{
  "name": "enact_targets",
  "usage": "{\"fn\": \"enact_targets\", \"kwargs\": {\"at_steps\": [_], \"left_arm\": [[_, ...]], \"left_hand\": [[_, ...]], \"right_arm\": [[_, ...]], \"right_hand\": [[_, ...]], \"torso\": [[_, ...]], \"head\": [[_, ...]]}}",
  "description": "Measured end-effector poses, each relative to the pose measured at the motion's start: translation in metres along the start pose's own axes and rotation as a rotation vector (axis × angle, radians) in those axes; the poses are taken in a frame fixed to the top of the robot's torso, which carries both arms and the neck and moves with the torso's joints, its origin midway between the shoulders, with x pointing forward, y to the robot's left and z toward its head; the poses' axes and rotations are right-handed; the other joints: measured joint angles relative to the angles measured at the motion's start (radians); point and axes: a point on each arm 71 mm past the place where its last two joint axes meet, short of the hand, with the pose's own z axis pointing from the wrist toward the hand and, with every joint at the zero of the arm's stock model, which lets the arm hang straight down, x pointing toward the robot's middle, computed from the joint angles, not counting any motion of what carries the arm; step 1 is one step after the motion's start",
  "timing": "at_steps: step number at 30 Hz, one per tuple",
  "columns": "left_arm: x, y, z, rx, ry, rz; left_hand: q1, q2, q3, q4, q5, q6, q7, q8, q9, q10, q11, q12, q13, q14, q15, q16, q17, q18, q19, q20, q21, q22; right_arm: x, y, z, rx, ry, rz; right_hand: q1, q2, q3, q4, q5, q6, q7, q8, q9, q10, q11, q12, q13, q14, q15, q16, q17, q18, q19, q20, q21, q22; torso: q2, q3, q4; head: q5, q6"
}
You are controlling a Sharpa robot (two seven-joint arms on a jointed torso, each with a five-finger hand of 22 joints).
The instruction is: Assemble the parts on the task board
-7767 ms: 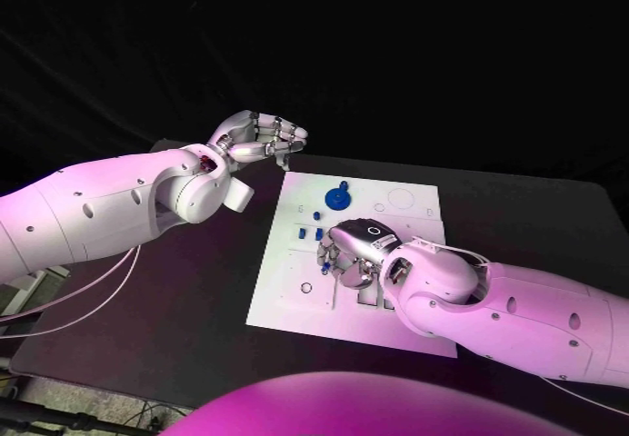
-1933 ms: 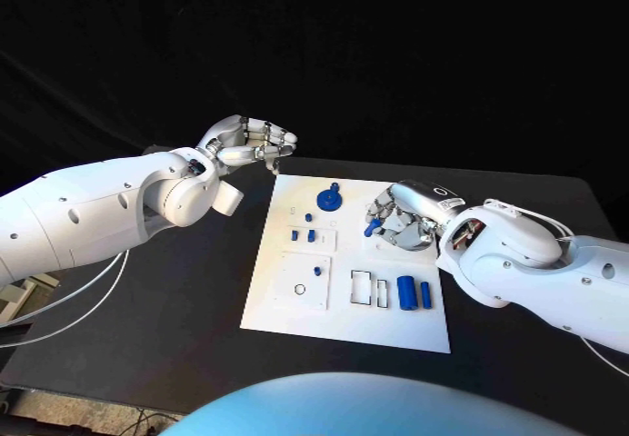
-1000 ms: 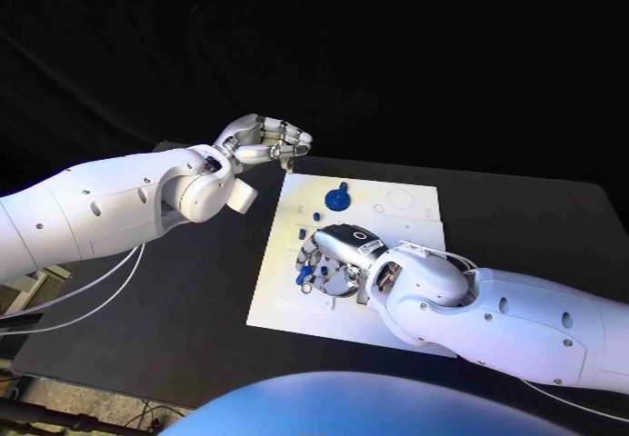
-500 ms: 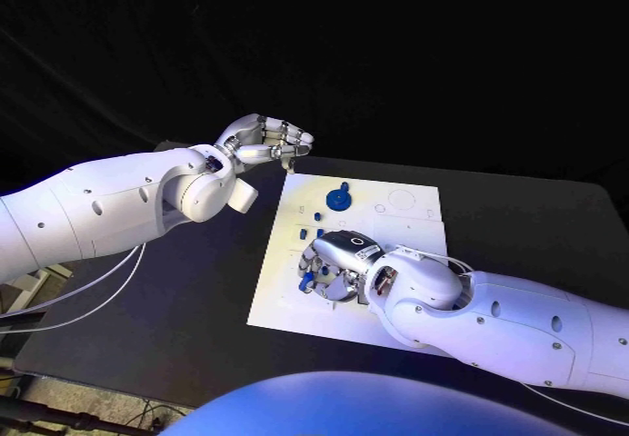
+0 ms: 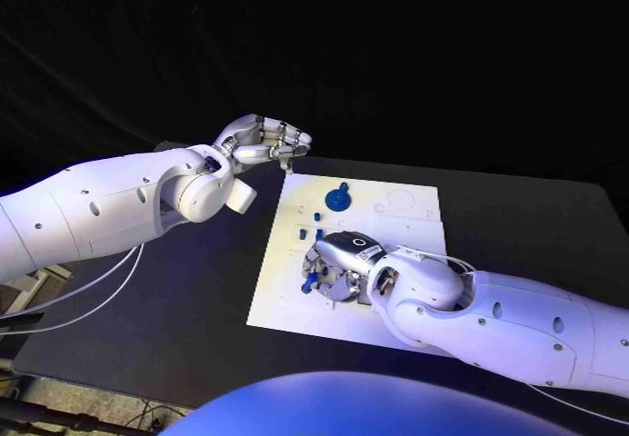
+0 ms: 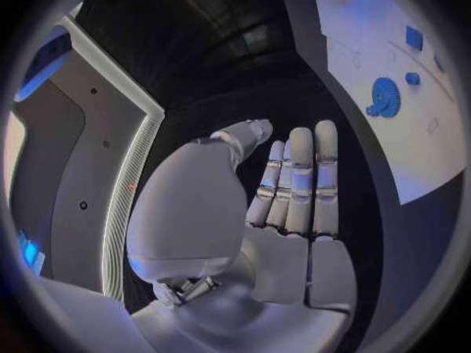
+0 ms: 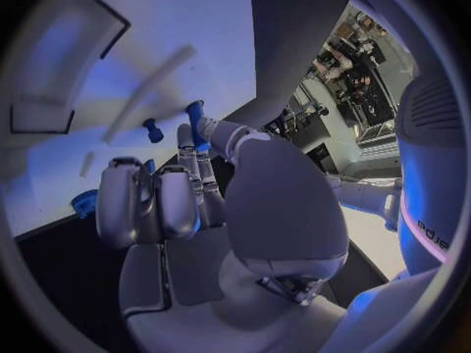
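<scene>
So the white task board point(image 5: 394, 204) sits in the middle of the black table point(image 5: 524, 218), and I'll place everything off that; the right hand point(image 5: 344, 262) is down over the middle of the board, knuckles up, fingers curled toward the plate. In the right wrist view that hand point(image 7: 196, 212) has a small blue peg point(image 7: 195, 119) pinched between the thumb and a fingertip, with the other fingers bent in beside it; the head view shows a bit of blue point(image 5: 309, 281) poking out at the hand's left side, close above the board, though whether it touches the surface I can't tell. A second little blue part point(image 7: 153, 130) stands on the board just beside the held one.

The blue gear point(image 5: 340, 198) sits near the far edge of the board, well apart from the right hand; a few small blue pieces point(image 5: 319, 216) lie between the gear and the hand.

The left hand point(image 5: 266, 142) hovers off the board's far left corner, above the table, holding nothing; in the left wrist view its fingers point(image 6: 299, 182) lie straight and pressed together side by side, thumb alongside; the gear point(image 6: 384, 98) shows there too, well clear of it.
</scene>
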Motion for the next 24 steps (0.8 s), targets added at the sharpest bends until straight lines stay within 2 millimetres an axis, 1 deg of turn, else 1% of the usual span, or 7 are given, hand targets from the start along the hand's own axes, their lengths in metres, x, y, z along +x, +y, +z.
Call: {"fn": "enact_targets", "kwargs": {"at_steps": [7,8,11,12,19,21,24], "left_arm": [[-0.0008,0.0002,-0.0004,-0.002,-0.001,0.001],[-0.0008,0.0002,-0.0004,-0.002,-0.001,0.000],[-0.0007,0.0002,-0.0004,-0.002,0.000,0.000],[-0.0006,0.0002,-0.0004,-0.002,0.000,0.000],[-0.0001,0.0000,-0.0004,-0.002,0.001,0.000],[0.0000,0.0000,-0.0004,-0.002,0.002,0.000],[-0.0001,-0.0001,-0.0004,-0.002,0.001,0.000]], "left_hand": [[0.000,0.000,0.000,0.000,0.000,0.000,0.000,0.000,0.000,0.000,0.000,0.000,0.000,0.000,0.000,0.000,0.000,0.000,0.000,0.000,0.000,0.000],[0.000,0.000,0.000,0.000,0.000,0.000,0.000,0.000,0.000,0.000,0.000,0.000,0.000,0.000,0.000,0.000,0.000,0.000,0.000,0.000,0.000,0.000],[0.000,0.000,0.000,0.000,0.000,0.000,0.000,0.000,0.000,0.000,0.000,0.000,-0.001,0.000,0.000,0.000,-0.001,0.000,0.000,0.000,0.000,0.000],[0.000,0.000,0.000,0.000,0.000,0.000,0.000,0.000,0.000,0.000,0.000,0.000,-0.001,0.000,0.000,0.000,-0.001,0.000,0.000,0.000,0.000,0.000],[0.000,0.000,0.000,0.000,0.000,0.000,0.000,0.000,0.000,-0.004,0.004,0.000,-0.001,0.000,0.000,0.000,-0.001,0.000,0.000,0.000,0.000,0.000],[0.000,0.000,0.000,0.000,0.000,0.000,0.000,0.000,0.000,-0.004,0.004,0.000,-0.001,0.000,0.000,0.000,-0.001,0.000,0.000,0.000,0.000,0.000],[0.000,0.000,0.000,0.000,0.000,0.000,0.000,0.000,0.000,-0.004,0.004,0.000,-0.001,0.000,0.000,0.000,-0.001,0.000,0.000,0.000,0.000,0.000]], "right_arm": [[0.0006,-0.0001,-0.0007,0.000,0.009,-0.009],[0.0007,0.0000,-0.0007,0.000,0.010,-0.010],[0.0008,0.0004,-0.0004,0.000,0.013,-0.013],[0.0010,0.0009,-0.0001,0.000,0.014,-0.014],[0.0022,0.0039,0.0038,0.002,0.020,-0.023],[0.0028,0.0048,0.0050,0.002,0.022,-0.025],[0.0036,0.0066,0.0061,0.000,0.023,-0.025]], "right_hand": [[0.000,0.000,0.000,0.000,-0.001,-0.002,-0.001,0.000,0.003,0.000,0.000,0.000,0.000,0.000,0.000,0.000,0.000,0.000,0.000,0.000,0.000,0.000],[0.000,0.000,0.000,0.000,-0.001,-0.002,-0.001,-0.001,0.018,0.000,0.000,0.000,0.000,0.000,0.000,0.000,0.000,0.000,0.000,0.000,0.000,0.000],[-0.001,-0.001,0.000,0.000,-0.001,-0.005,-0.002,-0.002,0.026,0.000,0.000,0.000,0.000,0.000,0.000,0.000,0.000,0.000,0.000,0.000,0.000,0.000],[-0.001,-0.001,0.000,0.000,-0.001,-0.006,-0.002,-0.002,0.037,0.000,0.000,0.000,0.000,0.000,0.000,0.000,0.000,0.000,0.000,0.000,0.000,0.000],[-0.028,-0.012,-0.003,-0.003,0.008,-0.009,0.001,0.003,0.037,0.001,0.001,0.001,0.003,0.000,0.000,0.000,-0.007,0.000,-0.002,0.002,-0.004,0.000],[-0.048,-0.018,-0.009,-0.009,0.019,-0.028,0.008,0.003,0.084,-0.001,0.004,0.001,0.003,0.000,0.000,0.000,-0.008,0.000,-0.004,0.004,-0.007,0.000],[-0.073,-0.031,-0.021,-0.008,0.037,-0.054,0.014,-0.016,0.096,-0.004,0.007,0.001,0.005,0.000,0.000,0.000,-0.009,0.000,-0.007,0.007,-0.008,0.000]], "torso": [[0.000,0.0000,-0.0001],[0.000,0.0000,-0.0001],[0.000,-0.0001,-0.0008],[0.000,-0.0002,-0.0008],[0.001,-0.0006,0.0006],[0.001,-0.0006,0.0012],[0.001,-0.0009,0.0017]], "head": [[0.002,0.000],[0.002,0.000],[0.001,0.000],[0.000,0.000],[-0.003,0.000],[-0.003,0.000],[-0.002,0.000]]}}
